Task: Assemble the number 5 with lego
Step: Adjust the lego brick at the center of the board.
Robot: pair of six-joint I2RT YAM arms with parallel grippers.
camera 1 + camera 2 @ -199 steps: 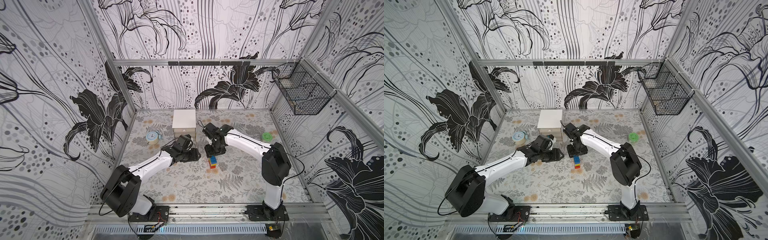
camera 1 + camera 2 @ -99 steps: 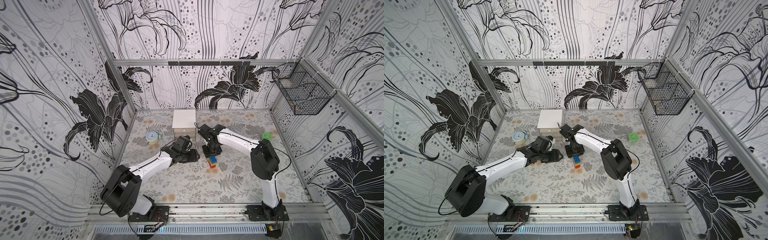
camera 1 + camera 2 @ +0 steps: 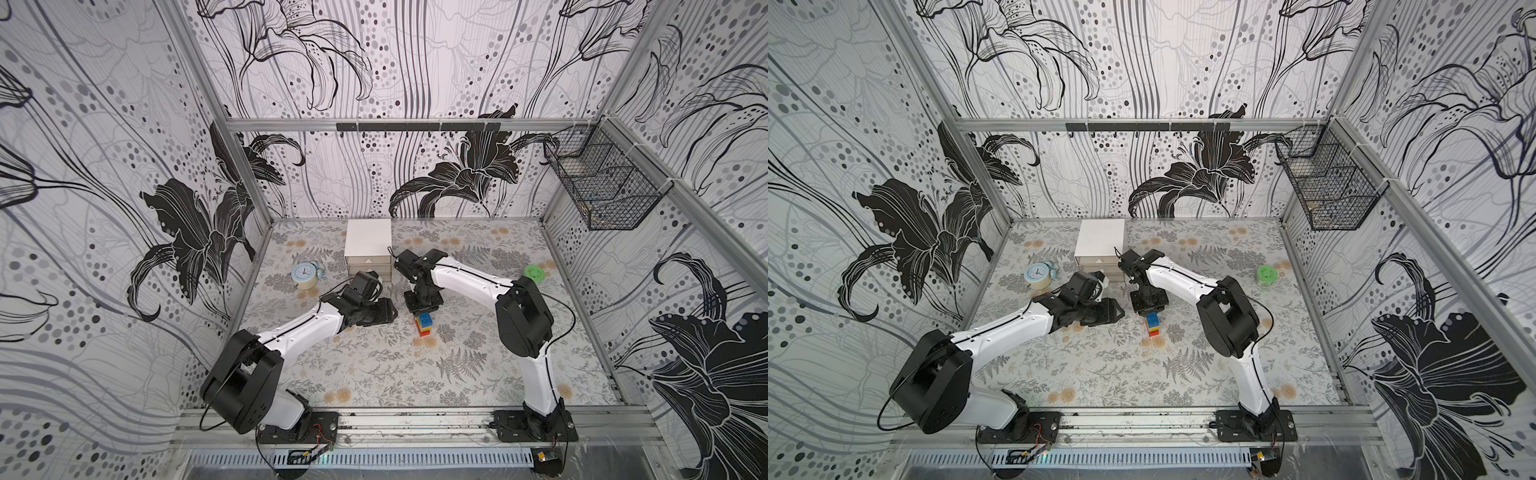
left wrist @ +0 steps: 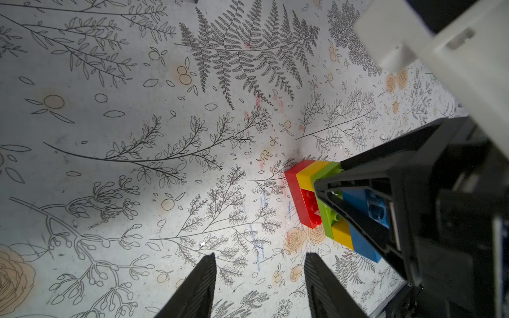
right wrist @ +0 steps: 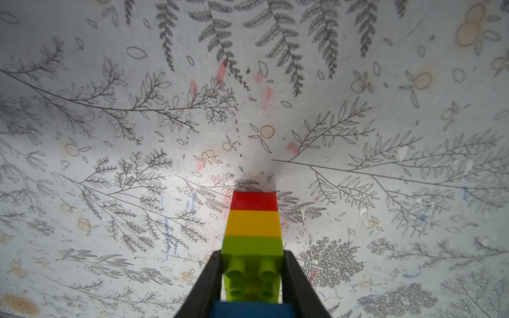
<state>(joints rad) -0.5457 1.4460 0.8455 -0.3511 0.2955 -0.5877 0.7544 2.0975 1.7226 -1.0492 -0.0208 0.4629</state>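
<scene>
A: Well, nearest first: the left claw (image 4: 260, 275)?
B: Spread wide, empty. Nothing but bare worktop (image 4: 132, 170) between two matte black ribbed fingers (image 4: 198, 289). Near the number 5 (image 4: 303, 201), apart from it.
A: And the number 5 itself?
B: Middle of the worktop, red end down on it, blue uppermost. Glossy studded plastic, blocky and stepped.
A: Same from every camera?
B: No. From the left wrist: the stepped side, with both small yellow bricks at opposite ends of the green brick, plus bare red studs. From the right wrist: only one narrow striped face, red, yellow, green, then four lime studs and a blue edge. In both top views: little more than the blue studded top (image 3: 424, 319) above thin coloured bands.
A: And the right claw (image 5: 252, 256)?
B: Pointing down over the stack, pinching the number 5. Tapered black fingers flush against both flanks of the green brick.
A: Worktop surface?
B: Pale sheet printed with grey ferns and faded orange roses, smudged red and blue in places.
A: Farther back?
B: Plain only in the top views: white square-topped drawer box (image 3: 368, 241) just behind both claws, round pale-blue clock (image 3: 304, 274) beside it, ribbed green disc (image 3: 535, 272) toward the right wall, black wire basket (image 3: 602, 187) hung high on that wall.
</scene>
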